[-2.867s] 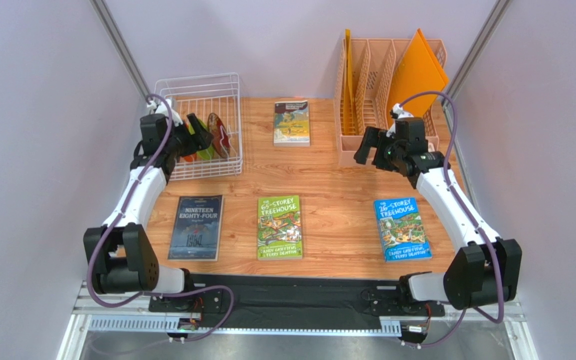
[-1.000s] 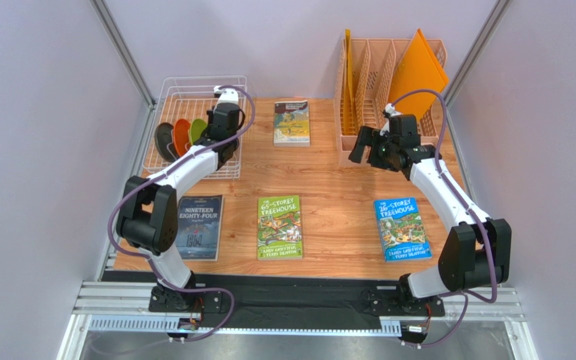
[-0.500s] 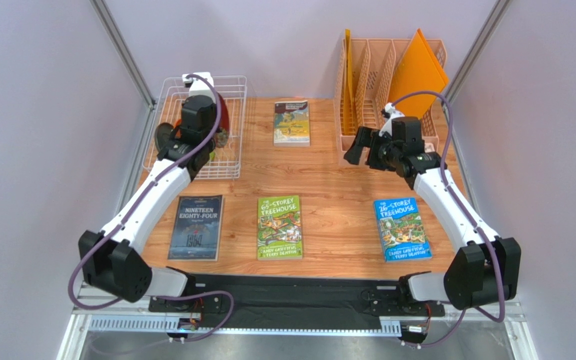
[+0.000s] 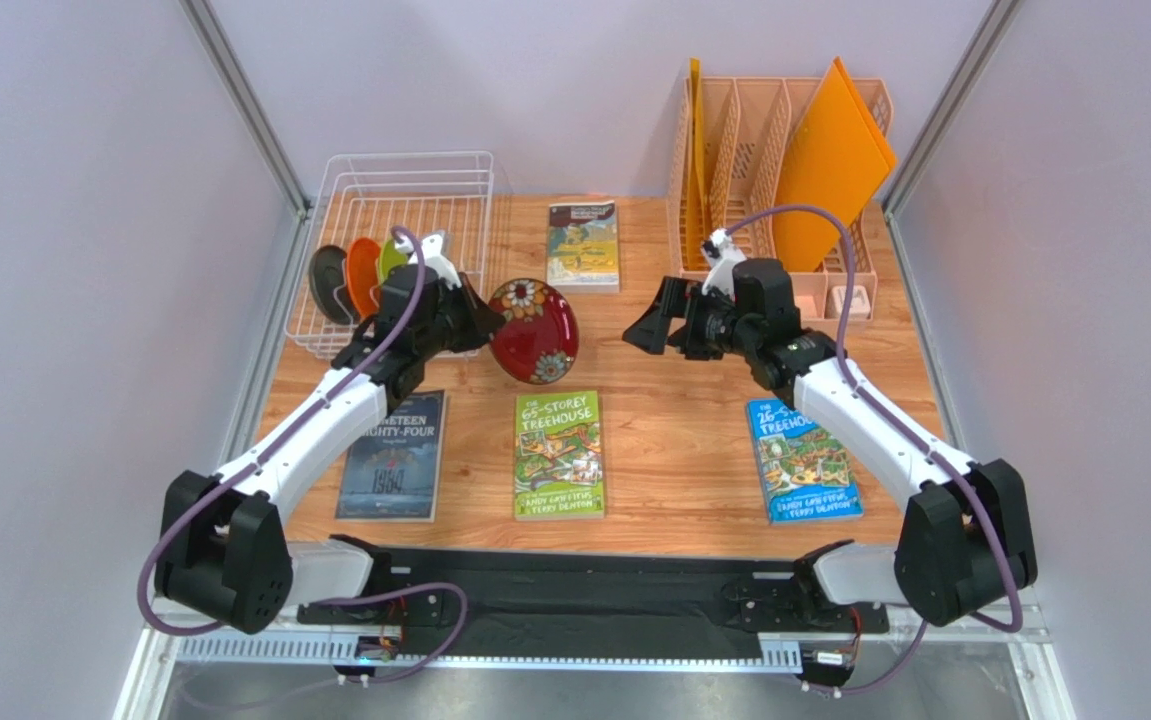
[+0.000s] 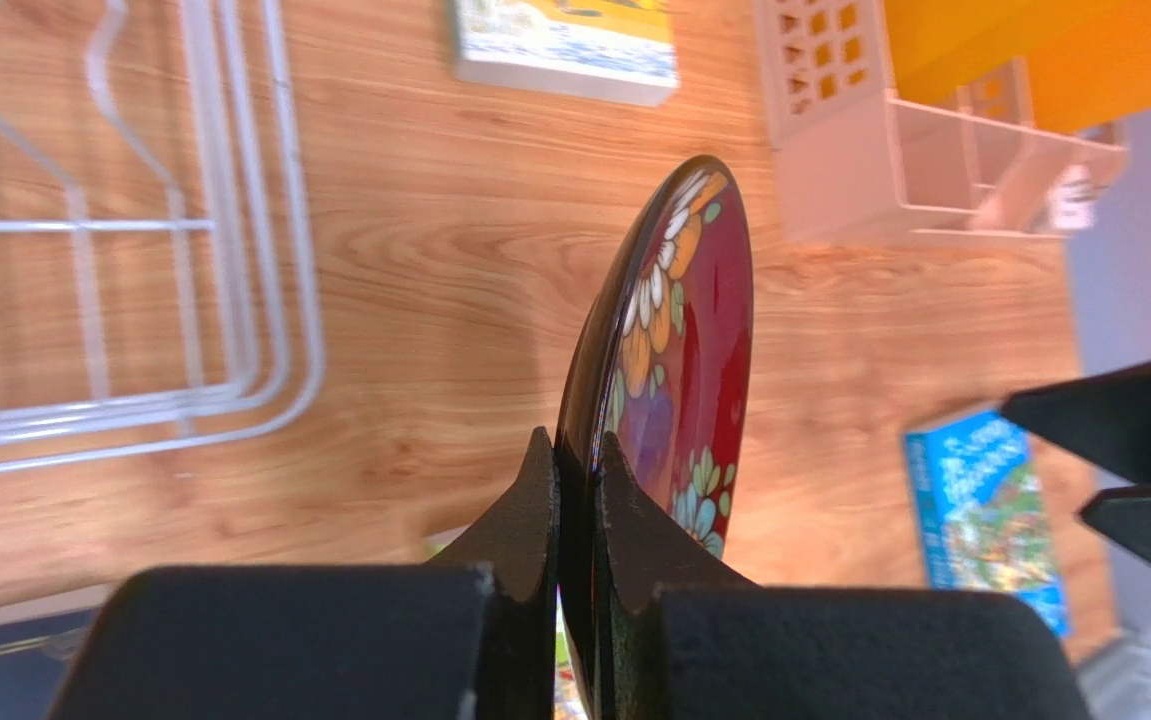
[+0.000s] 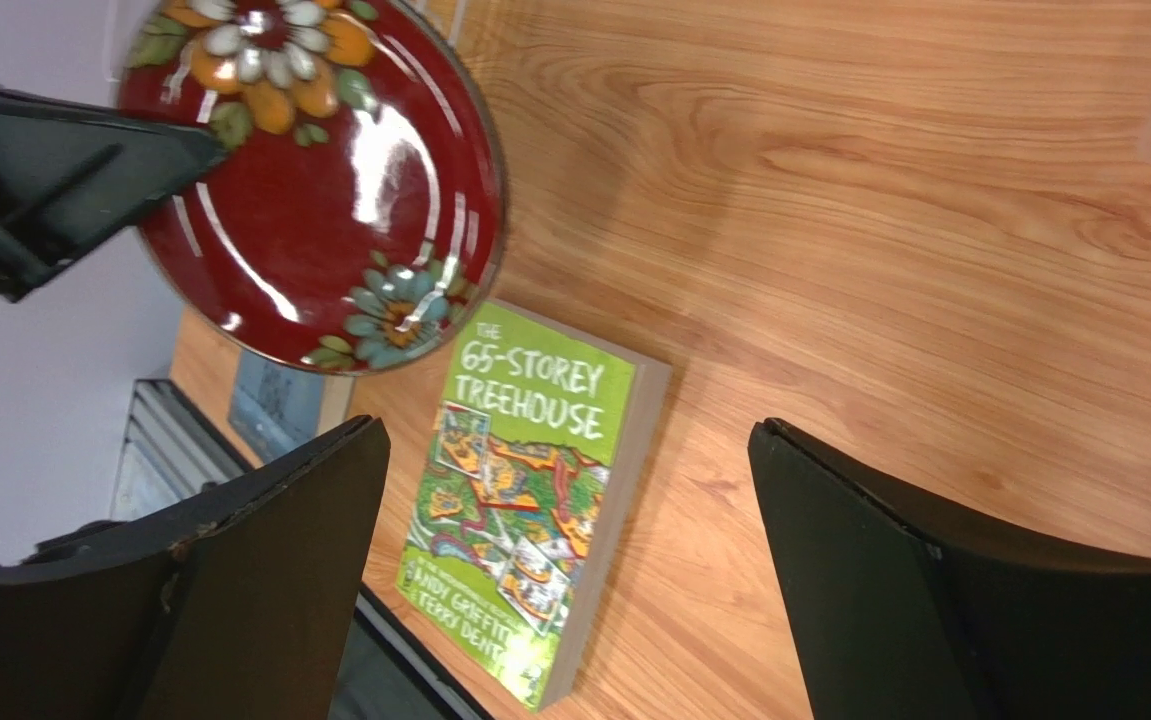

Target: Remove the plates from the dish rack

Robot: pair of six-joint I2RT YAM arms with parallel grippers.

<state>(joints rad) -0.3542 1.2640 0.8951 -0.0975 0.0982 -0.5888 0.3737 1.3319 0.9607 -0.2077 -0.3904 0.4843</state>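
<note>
My left gripper (image 4: 484, 321) is shut on the rim of the dark red floral plate (image 4: 535, 332) and holds it on edge above the table, right of the white wire dish rack (image 4: 464, 225). In the left wrist view the fingertips (image 5: 541, 480) pinch the plate (image 5: 682, 338) from both sides. Three plates stand in the rack: dark teal (image 4: 329, 282), orange (image 4: 363, 269) and lime green (image 4: 393, 258). My right gripper (image 4: 653, 329) is open and empty, a short way right of the red plate and facing it. In the right wrist view the plate (image 6: 326, 195) is at upper left, beyond the right gripper (image 6: 566, 435).
Under the plate lies a green Treehouse book (image 4: 559, 453), with a dark book (image 4: 390, 455) to its left and a blue book (image 4: 804, 458) to its right. A small book (image 4: 583, 245) lies at the back. At the back right stands a peach organizer (image 4: 731, 150) holding orange boards.
My left arm has lifted the red plate out of the rack and swung it right, over the table. The right gripper has moved left toward the plate, still open.
</note>
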